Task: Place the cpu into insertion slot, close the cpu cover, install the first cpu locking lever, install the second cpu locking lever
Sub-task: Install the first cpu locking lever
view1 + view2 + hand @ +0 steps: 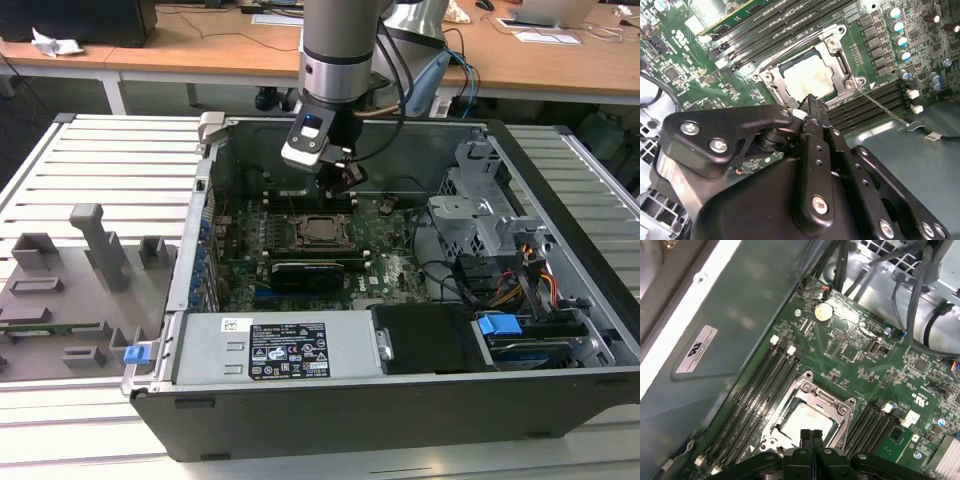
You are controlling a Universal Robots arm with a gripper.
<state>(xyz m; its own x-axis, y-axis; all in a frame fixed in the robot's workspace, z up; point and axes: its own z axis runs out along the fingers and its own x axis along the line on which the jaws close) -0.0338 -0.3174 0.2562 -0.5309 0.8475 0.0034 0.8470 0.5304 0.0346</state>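
Exterior view: grey robot arm comes down into the open black-and-silver computer case (pixel 400 420), upper centre of frame. The black two-finger gripper (pixel 345 180) hangs just above the green motherboard (pixel 390 265), at the far edge of the socket.

Task part: the small square silvery-grey cpu (pixel 322 230) is in the socket at frame centre, just behind the long black graphics card (pixel 310 272).

Second wrist view: the cpu (pixel 805 75) sits flat in the slot, and the thin grey metal cpu cover frame (pixel 840 57) looks folded down around it, chip showing through the window. A thin steel wire locking lever (pixel 887 110) runs off one socket corner across the black memory slots, hooked end free. I read that one as not latched.

First wrist view: jaws are closed, fingertips (pixel 805 436) together with nothing between them, right at the cover (pixel 825 400) edge. Can't tell if they touch it.

My read: insertion and cover done, lever work in hand. To do it well:
- push with the closed tips on the lever's bend, not on the chip or cover window
- sweep along the lever's arc, so the wire goes under its retaining tab instead of riding over
- keep force low and steady; the wire is springy and could slip off rounded tips
- stay clear of the memory slots beside it
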